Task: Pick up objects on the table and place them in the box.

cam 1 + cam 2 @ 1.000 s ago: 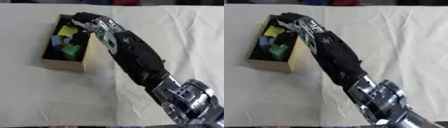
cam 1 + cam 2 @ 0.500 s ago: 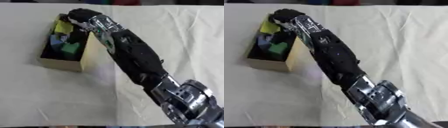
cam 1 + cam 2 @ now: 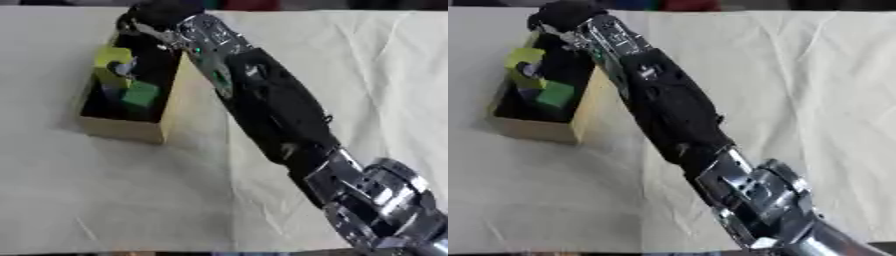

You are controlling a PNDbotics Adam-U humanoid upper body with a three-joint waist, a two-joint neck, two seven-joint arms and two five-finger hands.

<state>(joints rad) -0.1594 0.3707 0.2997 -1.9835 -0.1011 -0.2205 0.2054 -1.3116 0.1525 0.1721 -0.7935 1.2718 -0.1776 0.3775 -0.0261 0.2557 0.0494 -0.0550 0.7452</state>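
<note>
Box [image 3: 131, 129] sits on the cloth [image 3: 350, 60], green block [image 3: 140, 95] and yellow piece [image 3: 109, 55] inside; our right hand [image 3: 157, 15] hovers over its far end, fingers hidden, so we cannot tell their state. Placing step, we judge; next we need to lift clear.

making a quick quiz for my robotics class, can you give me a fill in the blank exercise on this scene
1. The right hand is over the far end of the ____, which sits on the white cloth.
2. The arm reaching across the table enters from the lower ____ corner of the view.
3. Inside the cardboard box, near its front end, lies a cube-shaped block coloured ____.
4. The yellow-green piece lies ____ the box.

Missing words: box; right; green; inside
</note>
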